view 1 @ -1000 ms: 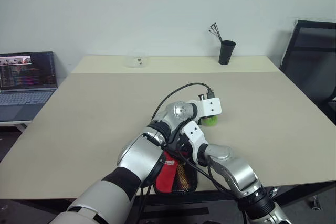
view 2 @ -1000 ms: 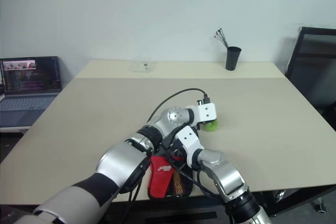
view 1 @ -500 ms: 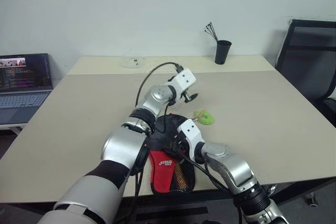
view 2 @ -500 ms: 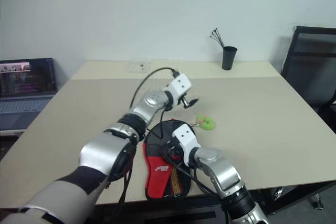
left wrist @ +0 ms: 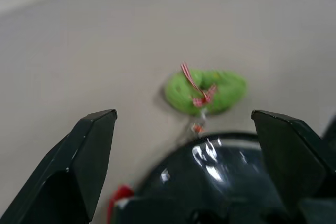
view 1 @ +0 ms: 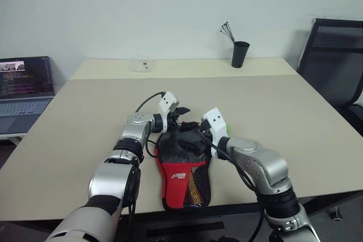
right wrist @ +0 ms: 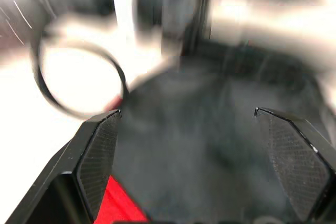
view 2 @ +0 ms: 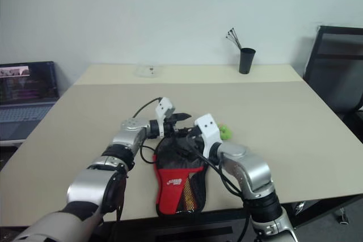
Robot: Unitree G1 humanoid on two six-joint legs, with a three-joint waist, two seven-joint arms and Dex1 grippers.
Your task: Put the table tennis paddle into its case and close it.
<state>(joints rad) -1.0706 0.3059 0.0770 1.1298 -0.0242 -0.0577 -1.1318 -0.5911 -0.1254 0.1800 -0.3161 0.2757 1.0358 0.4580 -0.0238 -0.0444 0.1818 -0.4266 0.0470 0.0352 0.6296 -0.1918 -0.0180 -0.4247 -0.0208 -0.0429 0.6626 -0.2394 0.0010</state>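
The soft black-and-red fabric case (view 1: 182,168) is lying at the table's near edge, the paddle apparently inside. Left gripper (view 1: 182,110) and right gripper (view 1: 195,138), both spread, are hovering at its far end; closing the zip likely comes next.

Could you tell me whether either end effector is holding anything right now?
Nothing is held: the left end effector and right end effector are both open over the case.
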